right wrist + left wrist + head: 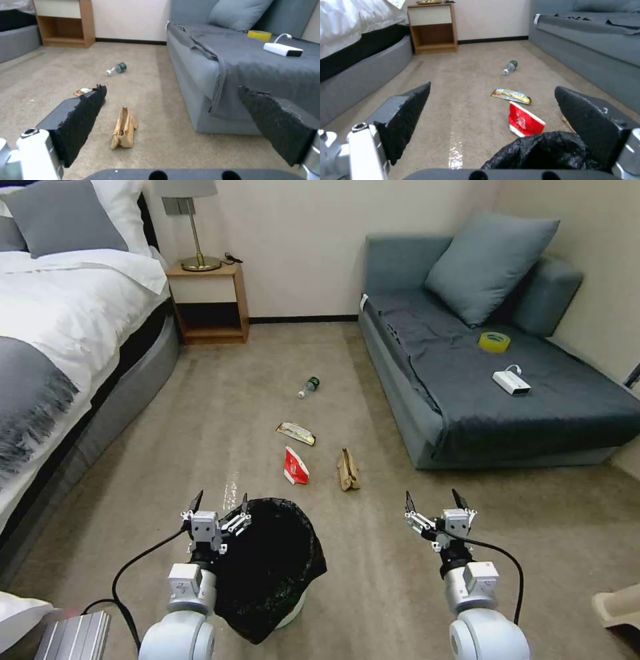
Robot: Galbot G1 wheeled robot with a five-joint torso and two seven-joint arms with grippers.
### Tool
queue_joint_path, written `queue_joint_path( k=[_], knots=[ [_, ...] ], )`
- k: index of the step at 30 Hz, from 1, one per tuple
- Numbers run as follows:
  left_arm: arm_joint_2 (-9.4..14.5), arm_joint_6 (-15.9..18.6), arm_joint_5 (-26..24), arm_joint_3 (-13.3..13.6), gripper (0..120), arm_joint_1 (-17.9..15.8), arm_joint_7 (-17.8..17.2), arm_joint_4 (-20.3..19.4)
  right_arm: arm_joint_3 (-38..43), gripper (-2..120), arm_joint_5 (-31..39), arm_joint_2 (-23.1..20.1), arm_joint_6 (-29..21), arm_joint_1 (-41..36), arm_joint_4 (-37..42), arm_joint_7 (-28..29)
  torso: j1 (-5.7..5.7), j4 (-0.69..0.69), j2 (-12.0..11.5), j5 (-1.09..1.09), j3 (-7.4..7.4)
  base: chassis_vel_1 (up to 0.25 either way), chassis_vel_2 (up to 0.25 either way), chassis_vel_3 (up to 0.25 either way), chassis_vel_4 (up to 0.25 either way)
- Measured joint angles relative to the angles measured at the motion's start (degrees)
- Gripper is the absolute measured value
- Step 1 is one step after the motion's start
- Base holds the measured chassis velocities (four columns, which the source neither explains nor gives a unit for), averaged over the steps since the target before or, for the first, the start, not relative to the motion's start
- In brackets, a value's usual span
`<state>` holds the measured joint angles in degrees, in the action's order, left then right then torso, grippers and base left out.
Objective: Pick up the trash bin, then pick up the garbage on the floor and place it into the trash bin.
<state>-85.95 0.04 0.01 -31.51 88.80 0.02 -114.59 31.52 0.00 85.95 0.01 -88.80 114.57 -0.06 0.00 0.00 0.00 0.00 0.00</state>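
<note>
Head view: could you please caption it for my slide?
Open left gripper at the trash bin rim; four garbage items on carpet ahead.

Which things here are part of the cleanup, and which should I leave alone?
Job: trash bin; red-and-white snack packet; crumpled brown paper bag; gold-green wrapper; small clear bottle.

Leave: yellow tape roll and white charger on the sofa; bedside lamp.

black-bagged trash bin (277, 567) upright on carpet, garbage (295, 466) strewn beyond.

Littered carpet (220, 400) between bed (60, 333), sofa (493, 380).
</note>
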Motion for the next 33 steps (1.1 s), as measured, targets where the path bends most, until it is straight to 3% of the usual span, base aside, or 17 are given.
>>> queue_joint_path(
  k=[12, 14, 15, 18, 21, 22, 28, 33],
  knots=[
    [0.3, -0.1, -0.5, 0.0, 100, 0.2, -0.2, -0.1, 0.0, 100, 0.0, 0.0, 0.0, 0.0, 0.0, 0.0, 0.0, 0.0, 0.0, 0.0, 0.0, 0.0, 0.0, 0.0, 0.0],
    [2.8, -0.4, -3.6, -0.8, 100, 1.7, -2.4, -0.6, 0.6, 100, -0.7, 0.4, 0.4, -0.7, 0.5, 0.1, 0.0, 0.02, 0.0, 0.0, 0.0, 0.0, 0.0, 0.0, 0.0],
    [2.8, -0.4, -3.6, -0.8, 100, 1.7, -2.4, -0.6, 0.6, 100, -0.7, 0.4, 0.4, -0.7, 0.5, 0.1, 0.0, 0.02, 0.0, 0.0, 0.0, 0.0, 0.0, 0.0, 0.0],
    [8.4, -1.1, -10.7, -2.8, 100, 5.2, -7.3, -1.8, 4.5, 100, -5.8, 3.0, 4.2, -6.1, 3.2, 0.7, 0.0, 0.02, 0.0, 0.01, 0.0, 0.0, 0.0, 0.0, 0.0],
    [9.9, -1.7, -14.3, -3.1, 100, 5.9, -9.4, -3.8, 7.6, 100, -9.9, 5.2, 7.3, -10.5, 5.5, 1.1, 0.0, 0.01, 0.0, -0.06, -0.01, 0.0, 0.0, 0.0, 0.0],
    [10.3, -2.8, -15.3, -3.2, 100, 5.8, -9.3, -5.0, 8.6, 100, -11.2, 5.9, 8.2, -11.9, 6.2, 1.3, 0.0, -0.05, 0.0, -0.02, -0.02, 0.0, 0.0, 0.0, 0.0],
    [10.7, -2.9, -15.8, -3.4, 100, 5.9, -8.0, -6.6, 9.1, 100, -11.8, 6.2, 8.8, -12.6, 6.6, 1.3, 0.0, -0.02, 0.0, 0.0, -0.01, 0.0, 0.0, 0.0, 0.0],
    [10.9, 0.5, -15.9, -3.3, 100, 5.6, -7.9, -9.2, 8.8, 100, -5.1, 6.2, 9.2, -12.4, 9.4, -2.9, 0.0, 0.02, 0.0, -0.03, -0.01, 0.0, 0.0, 0.0, 0.0]
  ],
)
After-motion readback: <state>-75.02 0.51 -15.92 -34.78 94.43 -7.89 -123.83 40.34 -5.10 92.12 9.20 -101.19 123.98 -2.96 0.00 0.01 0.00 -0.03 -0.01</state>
